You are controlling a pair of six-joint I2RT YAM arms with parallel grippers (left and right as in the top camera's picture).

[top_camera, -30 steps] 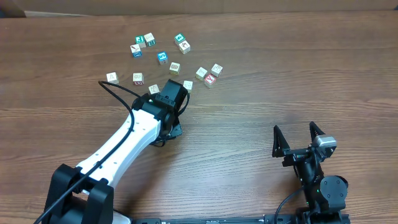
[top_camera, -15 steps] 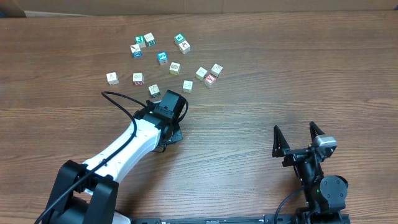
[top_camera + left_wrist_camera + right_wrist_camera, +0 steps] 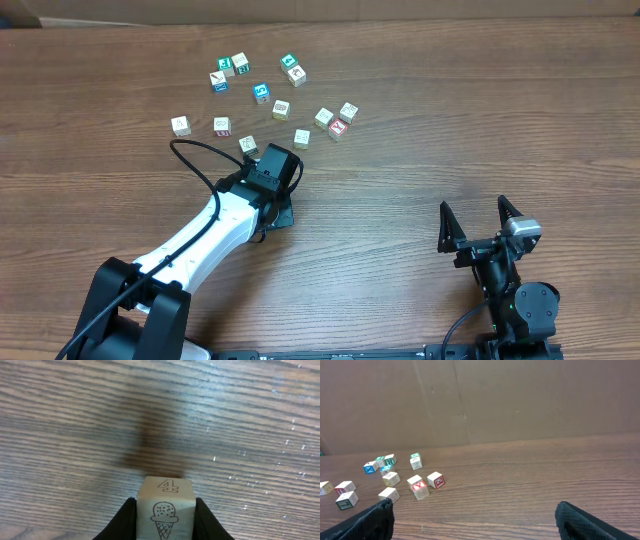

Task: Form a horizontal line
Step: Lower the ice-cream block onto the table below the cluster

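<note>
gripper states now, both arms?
Left gripper: shut on the ice-cream cube.
Right gripper: open, holding nothing.

A loose scatter of small pale wooden picture cubes (image 3: 281, 109) lies on the far left part of the brown wooden table (image 3: 450, 100). The black left gripper (image 3: 272, 170) sits just on the near side of that scatter, beside its two nearest cubes. Its white arm (image 3: 200, 235) runs back to the near left corner. A pale wooden cube with an ice-cream drawing (image 3: 165, 505) sits between its fingers (image 3: 125, 521), over the table. The black right gripper (image 3: 473, 212) stands at the near right, well apart from the cubes.
</note>
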